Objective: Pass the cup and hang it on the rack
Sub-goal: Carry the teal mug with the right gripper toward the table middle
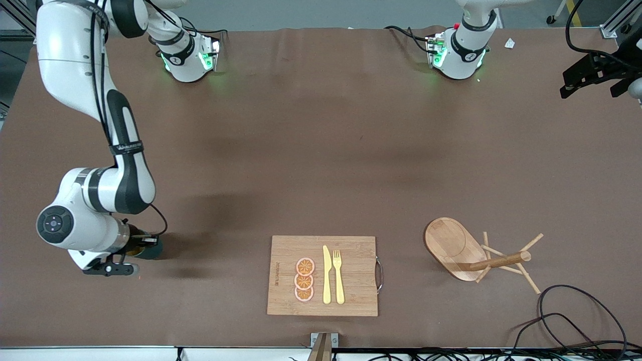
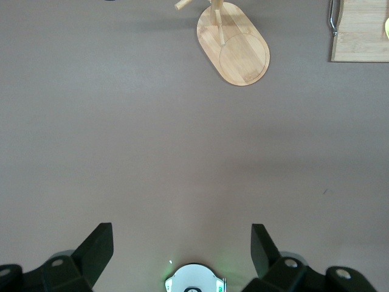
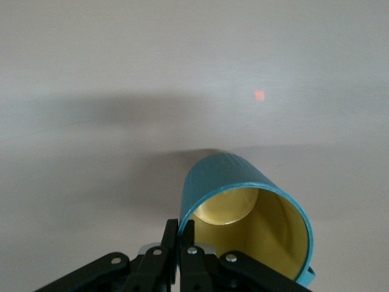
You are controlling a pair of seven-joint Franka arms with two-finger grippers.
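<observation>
One ribbed teal cup (image 3: pixel 246 210) with a yellowish inside is pinched at its rim by the right gripper (image 3: pixel 179 234), fingers pressed together on the wall, apparently low over the table (image 1: pixel 321 150) at the right arm's end. The left gripper (image 2: pixel 182 246) is held spread wide and empty, waiting well above bare table, away from the upright rack (image 2: pixel 234 42).

Brown table (image 1: pixel 321 150): cutting board (image 1: pixel 351 301), rack (image 1: pixel 454 245) upright, cup (image 1: pixel 150 249), black cables (image 1: pixel 577 321).
</observation>
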